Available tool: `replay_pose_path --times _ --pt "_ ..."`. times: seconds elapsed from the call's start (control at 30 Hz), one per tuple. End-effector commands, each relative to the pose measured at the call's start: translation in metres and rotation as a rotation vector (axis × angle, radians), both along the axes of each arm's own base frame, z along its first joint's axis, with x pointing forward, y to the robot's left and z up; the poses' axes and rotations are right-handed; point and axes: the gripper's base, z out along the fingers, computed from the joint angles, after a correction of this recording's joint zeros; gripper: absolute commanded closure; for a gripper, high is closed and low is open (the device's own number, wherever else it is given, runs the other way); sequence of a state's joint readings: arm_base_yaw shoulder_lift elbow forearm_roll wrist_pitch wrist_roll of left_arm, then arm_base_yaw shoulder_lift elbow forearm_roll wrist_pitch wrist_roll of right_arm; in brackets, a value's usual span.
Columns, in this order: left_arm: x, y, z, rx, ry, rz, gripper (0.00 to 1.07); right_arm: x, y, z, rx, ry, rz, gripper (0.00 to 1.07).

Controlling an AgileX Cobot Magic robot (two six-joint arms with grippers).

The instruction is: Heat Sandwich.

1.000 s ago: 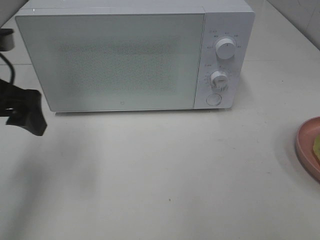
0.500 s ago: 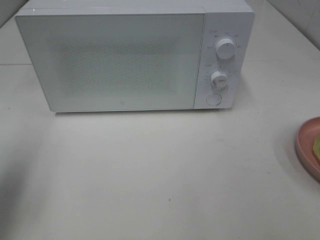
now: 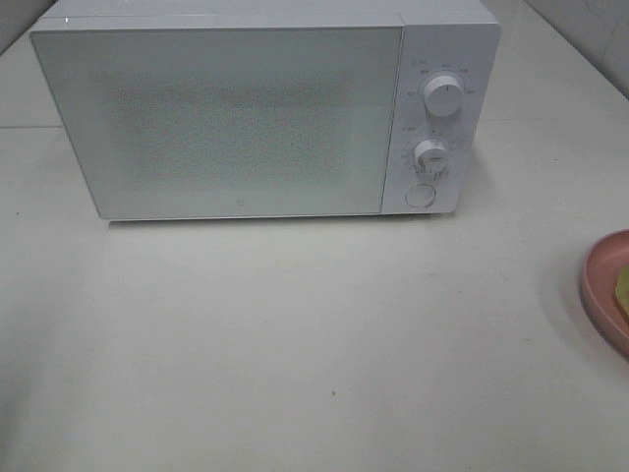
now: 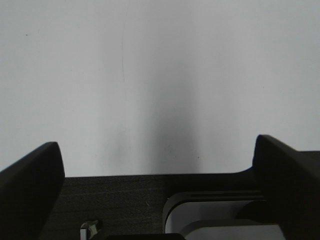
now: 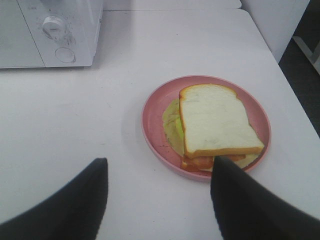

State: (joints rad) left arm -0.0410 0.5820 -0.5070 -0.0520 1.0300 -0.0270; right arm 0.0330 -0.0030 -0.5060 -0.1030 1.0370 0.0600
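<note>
White and shut, the microwave (image 3: 260,108) seems done with, the left gripper (image 4: 160,165) withdrawn from it, while the sandwich (image 5: 215,125) rests on the pink plate (image 5: 155,107) before the right gripper (image 5: 159,197), both jaws spread.

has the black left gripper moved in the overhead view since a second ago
Yes. It was beside the white box-shaped microwave's lower left corner; it has withdrawn leftward out of that view.
</note>
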Motion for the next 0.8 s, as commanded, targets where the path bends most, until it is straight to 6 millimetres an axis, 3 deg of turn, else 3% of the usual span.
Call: replay_pose_path --times 0.03,0.27,0.8 --pt "-0.013 0.001 0.003 0.001 -0.068 -0.002 0.09 -0.004 0.0 0.001 -0.011 -0.04 -0.004 0.49" --pt "-0.029 0.001 0.01 -0.001 -0.182 -0.005 0.09 -0.004 0.0 0.001 -0.011 -0.04 -0.004 0.49" --pt "-0.088 0.003 0.02 0.0 -0.576 0.08 0.09 -0.004 0.0 0.001 -0.011 -0.04 -0.004 0.49"
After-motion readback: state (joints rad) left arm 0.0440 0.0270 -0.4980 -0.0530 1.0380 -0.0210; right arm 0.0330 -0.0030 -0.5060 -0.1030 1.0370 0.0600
